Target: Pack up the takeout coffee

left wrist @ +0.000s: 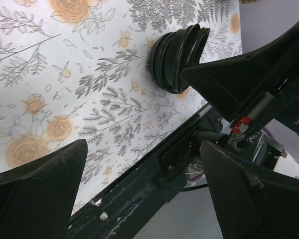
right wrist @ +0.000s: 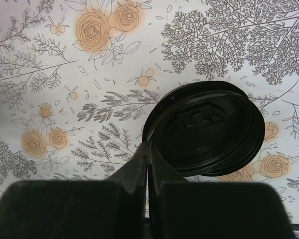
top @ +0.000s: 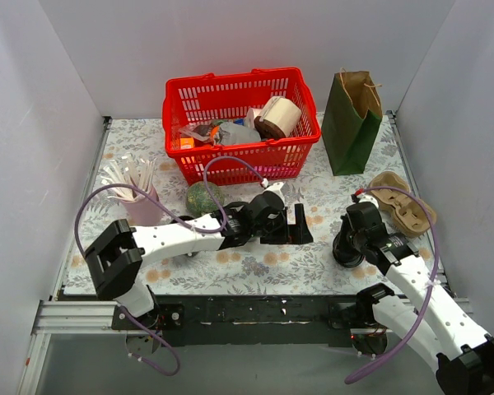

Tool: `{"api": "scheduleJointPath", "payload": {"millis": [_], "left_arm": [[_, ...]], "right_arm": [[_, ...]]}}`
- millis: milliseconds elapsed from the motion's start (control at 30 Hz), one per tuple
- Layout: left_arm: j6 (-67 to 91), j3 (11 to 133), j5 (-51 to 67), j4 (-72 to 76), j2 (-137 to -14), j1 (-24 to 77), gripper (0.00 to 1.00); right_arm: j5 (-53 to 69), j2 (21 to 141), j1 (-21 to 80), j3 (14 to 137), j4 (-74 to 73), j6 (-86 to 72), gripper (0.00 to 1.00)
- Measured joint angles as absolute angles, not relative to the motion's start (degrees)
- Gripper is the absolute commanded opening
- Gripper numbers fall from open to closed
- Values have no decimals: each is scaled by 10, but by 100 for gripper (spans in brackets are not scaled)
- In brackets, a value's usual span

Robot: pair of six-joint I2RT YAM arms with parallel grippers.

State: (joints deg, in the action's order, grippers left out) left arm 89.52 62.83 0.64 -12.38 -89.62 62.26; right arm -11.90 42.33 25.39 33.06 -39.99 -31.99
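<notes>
Right gripper fingers fill the bottom of its wrist view, pressed together to a thin slit. Their tips sit on the near rim of the lid, and the rim looks pinched in the slit. More lids are stacked under the lid there.

Left wrist view: stack of lids seen from the side on the floral table, with a ribbed black wall. Its right part is cut off by the right gripper.

Top view: stack of lids partly covered by that gripper.

Left gripper gapes wide and holds nothing. Its 2 fingers are apart from the stack of lids, which sits beyond them.

Lid centre carries raised marks, not readable. Small red tag on the right gripper, no legible text.
</notes>
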Motion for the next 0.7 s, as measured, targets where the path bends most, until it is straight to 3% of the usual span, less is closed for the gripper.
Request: {"api": "scheduleJointPath", "payload": {"millis": [300, 700], "left_arm": [[950, 633, 100, -1, -981, 601, 97], [967, 687, 129, 41, -1071, 597, 89]], "right_arm": [[-77, 401, 230, 320, -373, -297, 1], [-49, 401, 206, 308, -364, -281, 1]]}}
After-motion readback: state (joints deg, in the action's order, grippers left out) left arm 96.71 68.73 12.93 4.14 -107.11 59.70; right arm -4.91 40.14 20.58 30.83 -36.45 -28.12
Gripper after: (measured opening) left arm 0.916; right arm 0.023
